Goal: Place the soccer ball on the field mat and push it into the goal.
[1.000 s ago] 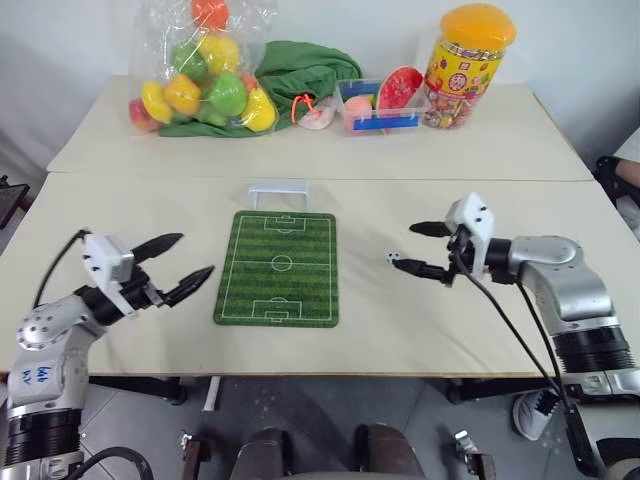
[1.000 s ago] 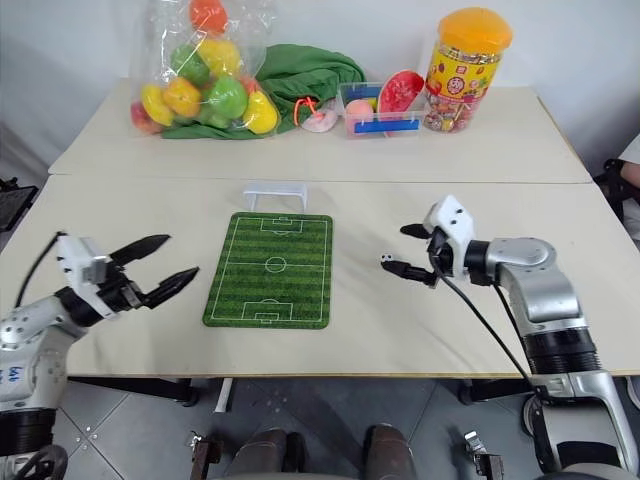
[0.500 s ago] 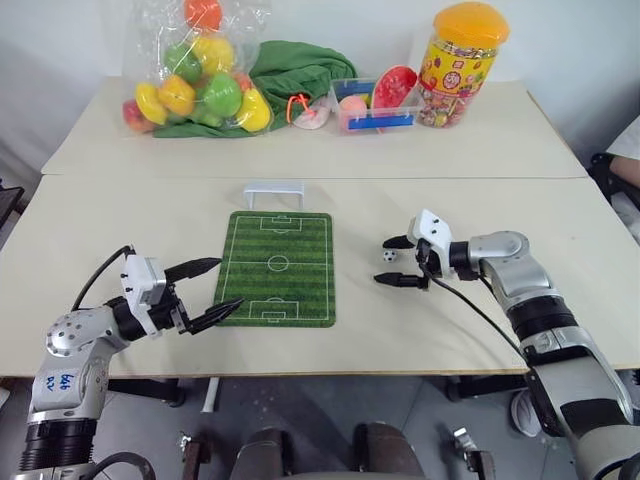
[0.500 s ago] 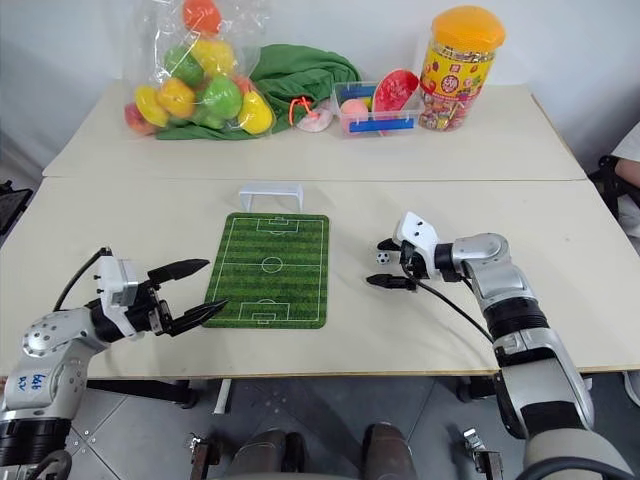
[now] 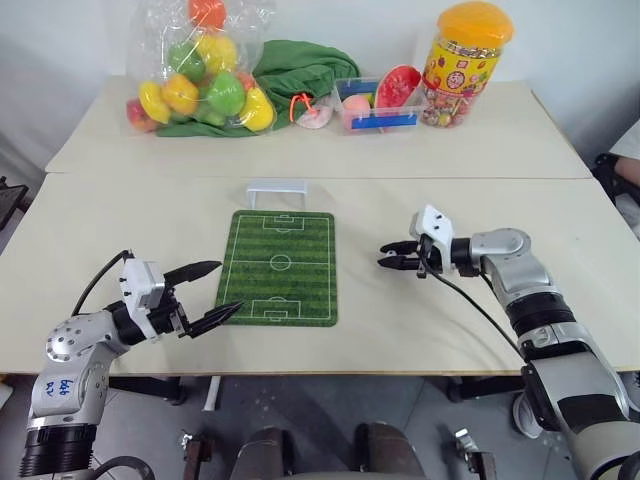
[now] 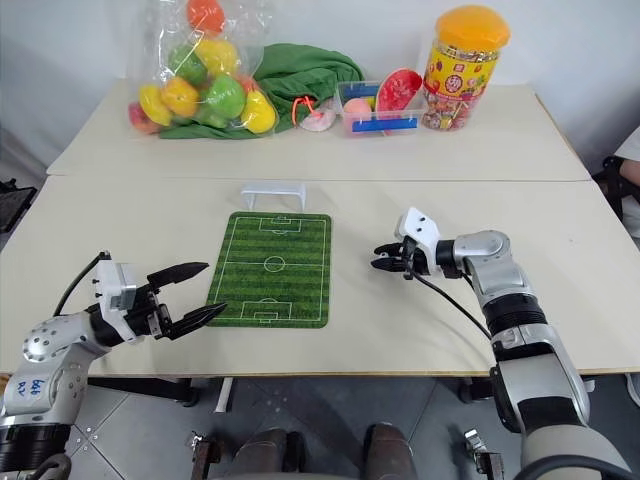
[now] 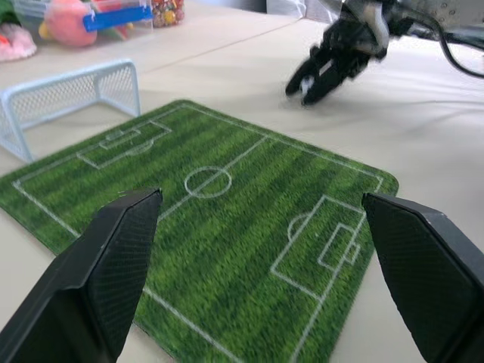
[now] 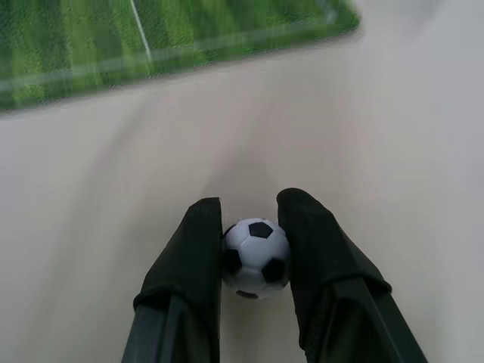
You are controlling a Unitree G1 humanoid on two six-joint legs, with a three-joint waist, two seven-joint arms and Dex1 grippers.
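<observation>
R tool (image 8: 252,227) w/ soccer ball (image 8: 256,257), off field mat (image 8: 151,45)

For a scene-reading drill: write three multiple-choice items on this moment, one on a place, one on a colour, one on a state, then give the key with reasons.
1. Where does the goal stand?
A. at the field mat's far end
B. on the mat's centre circle
C. beside the candy jar

2. What colour is the lid of the candy jar?
A. blue
B. orange
C. white

3. What is the state of the right gripper?
A. open above the mat
B. shut and empty
C. shut on the soccer ball

Key: 1 A, the goal sits just past the field mat. 2 B, the lid shows orange. 3 C, the right wrist view shows the soccer ball pinched between the fingers.
</observation>
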